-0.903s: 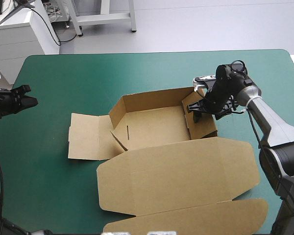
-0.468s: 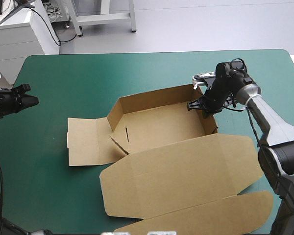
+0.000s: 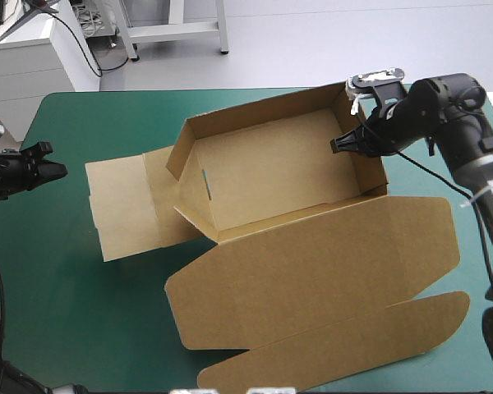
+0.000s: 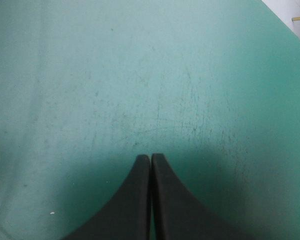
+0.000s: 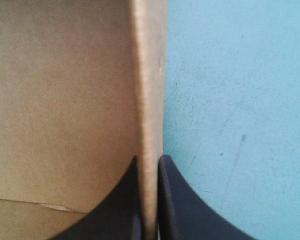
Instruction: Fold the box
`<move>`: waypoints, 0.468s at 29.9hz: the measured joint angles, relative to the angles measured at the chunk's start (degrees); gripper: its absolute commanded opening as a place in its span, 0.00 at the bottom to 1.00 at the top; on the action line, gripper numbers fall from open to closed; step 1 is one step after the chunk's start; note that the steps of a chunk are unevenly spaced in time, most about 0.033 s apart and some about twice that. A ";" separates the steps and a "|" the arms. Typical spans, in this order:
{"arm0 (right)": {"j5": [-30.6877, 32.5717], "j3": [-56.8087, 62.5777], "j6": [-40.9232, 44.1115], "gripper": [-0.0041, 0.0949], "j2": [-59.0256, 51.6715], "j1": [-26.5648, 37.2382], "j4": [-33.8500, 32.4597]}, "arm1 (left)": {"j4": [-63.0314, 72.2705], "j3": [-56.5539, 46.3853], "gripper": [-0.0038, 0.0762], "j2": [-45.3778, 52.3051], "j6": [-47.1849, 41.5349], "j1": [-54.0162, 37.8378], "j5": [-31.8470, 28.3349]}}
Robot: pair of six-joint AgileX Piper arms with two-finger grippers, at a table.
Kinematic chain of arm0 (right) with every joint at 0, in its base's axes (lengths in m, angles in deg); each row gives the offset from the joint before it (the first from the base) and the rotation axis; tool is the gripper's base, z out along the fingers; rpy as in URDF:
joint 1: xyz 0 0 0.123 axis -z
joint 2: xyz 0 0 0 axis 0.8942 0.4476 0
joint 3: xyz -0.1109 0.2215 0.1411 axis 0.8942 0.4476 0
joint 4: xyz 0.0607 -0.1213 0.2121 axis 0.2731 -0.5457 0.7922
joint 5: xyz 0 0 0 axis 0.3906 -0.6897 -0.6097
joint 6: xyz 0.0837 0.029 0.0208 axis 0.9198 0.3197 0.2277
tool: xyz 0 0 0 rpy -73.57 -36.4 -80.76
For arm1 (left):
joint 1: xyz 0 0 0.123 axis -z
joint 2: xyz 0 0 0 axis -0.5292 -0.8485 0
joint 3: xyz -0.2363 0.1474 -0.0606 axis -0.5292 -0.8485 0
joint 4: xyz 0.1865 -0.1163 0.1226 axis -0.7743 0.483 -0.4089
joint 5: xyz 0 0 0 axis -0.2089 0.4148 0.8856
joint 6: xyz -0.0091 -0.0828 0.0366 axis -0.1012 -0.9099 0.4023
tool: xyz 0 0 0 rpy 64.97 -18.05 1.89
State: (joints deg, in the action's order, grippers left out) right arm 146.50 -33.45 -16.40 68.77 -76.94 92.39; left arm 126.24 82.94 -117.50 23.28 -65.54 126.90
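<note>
From the high view, the box (image 3: 271, 172) is a matte brown board sheet in the middle of the tabletop (image 3: 107, 123). It forms an open tray with raised walls. Its broad lid (image 3: 312, 279) hangs from the lifted tray toward the near edge, with rounded corners and a long tuck strip. A square flap (image 3: 123, 205) sticks out, raised off the tabletop, on the tray's left. The right pincer (image 3: 338, 146) sits at the tray's right wall, black fingers pinching its upper edge. The left pincer (image 3: 57, 170) hangs at the tabletop's left edge, well apart from the box.

In the left wrist view, the left pincer (image 4: 150, 157) is closed to one pointed arch and holds nothing. Under it is only the teal-green cover (image 4: 140, 75), faintly scuffed.

In the right wrist view, the right pincer (image 5: 149, 160) is all but closed on the thin wall (image 5: 149, 75) standing between its fingers. One finger is inside the tray against plain brown board (image 5: 60, 100). The other is outside, over the scratched cover (image 5: 240, 100).
</note>
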 measured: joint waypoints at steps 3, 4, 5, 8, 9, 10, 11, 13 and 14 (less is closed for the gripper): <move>0.00 -0.17 0.54 0.04 -3.27 0.00 0.18 | 0.31 0.00 0.05 -0.43 2.80 0.00 -0.31; 0.00 -0.17 0.97 0.04 -3.99 0.00 0.32 | 0.72 0.00 0.07 -0.47 4.18 0.00 -0.37; 0.00 -0.17 1.35 0.04 -4.40 0.00 0.50 | 1.37 0.00 0.09 -0.47 5.56 0.00 -0.42; 0.00 -0.17 1.82 0.02 -4.76 0.00 1.16 | 2.97 0.00 0.20 -0.47 8.72 0.00 0.00; 0.00 -0.17 1.88 0.02 -4.76 0.00 1.27 | 3.18 0.00 0.25 -0.47 9.37 0.00 0.29; 0.00 -0.17 1.88 0.02 -4.69 0.00 1.33 | 3.36 0.00 0.29 -0.47 9.85 0.00 0.46; -0.06 -0.17 1.77 0.02 -4.69 0.00 1.47 | 3.50 0.00 0.36 -0.47 10.12 0.00 0.58; -0.81 -0.17 1.65 0.02 -4.69 0.00 1.47 | 3.63 0.00 0.50 -0.47 10.63 0.00 0.76; -1.28 -0.17 1.60 0.02 -4.69 0.00 1.47 | 3.63 0.00 0.57 -0.47 10.79 0.00 0.76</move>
State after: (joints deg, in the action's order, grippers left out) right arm 145.22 -33.62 -14.80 64.08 -76.94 93.86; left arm 129.87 82.94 -117.97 34.07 -65.54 127.66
